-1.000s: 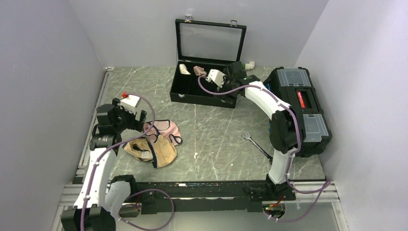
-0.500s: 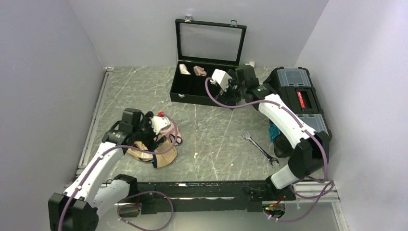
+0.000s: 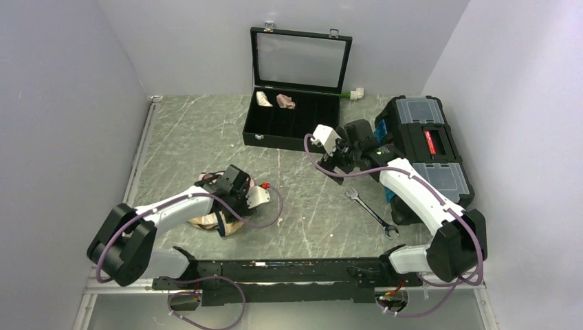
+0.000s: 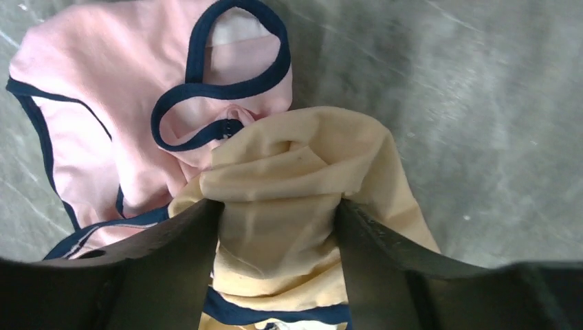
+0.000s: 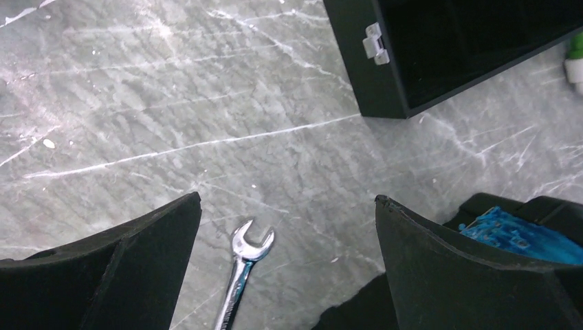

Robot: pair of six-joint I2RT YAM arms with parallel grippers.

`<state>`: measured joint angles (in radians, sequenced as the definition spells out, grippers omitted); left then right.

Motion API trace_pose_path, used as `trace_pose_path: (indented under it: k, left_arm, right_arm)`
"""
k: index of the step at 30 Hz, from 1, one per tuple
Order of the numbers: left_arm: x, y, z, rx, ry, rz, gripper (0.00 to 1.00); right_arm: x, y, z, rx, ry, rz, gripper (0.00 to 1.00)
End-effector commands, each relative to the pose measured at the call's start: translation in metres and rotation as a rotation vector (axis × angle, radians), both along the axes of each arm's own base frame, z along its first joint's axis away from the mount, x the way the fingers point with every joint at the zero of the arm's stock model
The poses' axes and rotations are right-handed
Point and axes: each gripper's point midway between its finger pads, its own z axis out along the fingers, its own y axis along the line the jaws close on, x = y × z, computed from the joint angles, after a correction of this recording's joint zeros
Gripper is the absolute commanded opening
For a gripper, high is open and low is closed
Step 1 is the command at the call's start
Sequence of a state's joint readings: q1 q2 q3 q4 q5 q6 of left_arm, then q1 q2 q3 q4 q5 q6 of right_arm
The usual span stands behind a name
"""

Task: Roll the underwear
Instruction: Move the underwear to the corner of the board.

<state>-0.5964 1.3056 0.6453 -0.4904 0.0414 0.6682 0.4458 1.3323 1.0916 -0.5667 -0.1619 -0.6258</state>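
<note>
The tan-beige underwear (image 4: 295,185) with navy edging lies crumpled on the table at the left, partly over a pink pair (image 4: 89,103). In the top view the underwear (image 3: 204,221) is mostly hidden under my left arm. My left gripper (image 4: 278,206) is down on it, and both fingers press against a bunched fold that fills the gap between them. The left gripper (image 3: 221,208) points down and left into the pile. My right gripper (image 3: 337,163) hovers open over bare table near the centre, with nothing between its fingers (image 5: 158,247).
An open black case (image 3: 289,134) stands at the back with a cream roll (image 3: 262,98) and a pink roll (image 3: 285,101) inside. A steel wrench (image 3: 371,213) lies right of centre. A black toolbox (image 3: 426,151) sits at the right.
My left arm swung down and right onto the pile, and its fingers closed in on the tan fabric. My right arm pulled back from the case toward the table's middle.
</note>
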Motion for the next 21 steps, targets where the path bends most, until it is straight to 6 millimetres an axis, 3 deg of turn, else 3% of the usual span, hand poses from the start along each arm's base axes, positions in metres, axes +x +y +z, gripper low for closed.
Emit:
trace_pose_path:
  k: [1,5,7,9,15,18,21]
  left_arm:
    - [0.034,0.019,-0.001,0.139,-0.111,0.037,0.6]
    - [0.043,0.05,-0.007,0.18,-0.066,0.114,0.41]
    - [0.056,0.068,-0.002,0.168,-0.048,0.189,0.27]
    - [0.067,0.089,0.003,0.149,-0.032,0.273,0.2]
    - [0.094,0.125,0.025,0.059,-0.041,0.468,0.19]
    - [0.095,0.127,0.029,0.008,-0.004,0.523,0.21]
    - [0.088,0.119,0.03,-0.039,0.031,0.537,0.31]
  right_arm:
    - [-0.005,0.0,0.006,0.045,-0.022,-0.019,0.99]
    - [-0.008,-0.003,-0.002,0.04,-0.023,-0.024,0.99]
    - [-0.008,-0.003,-0.005,0.041,-0.018,-0.026,0.99]
    - [-0.009,-0.002,-0.009,0.047,-0.011,-0.025,0.99]
    - [-0.008,0.002,-0.02,0.055,0.02,-0.026,0.99]
    - [-0.008,0.002,-0.023,0.053,0.026,-0.027,0.99]
    - [-0.009,0.002,-0.025,0.054,0.028,-0.026,0.99]
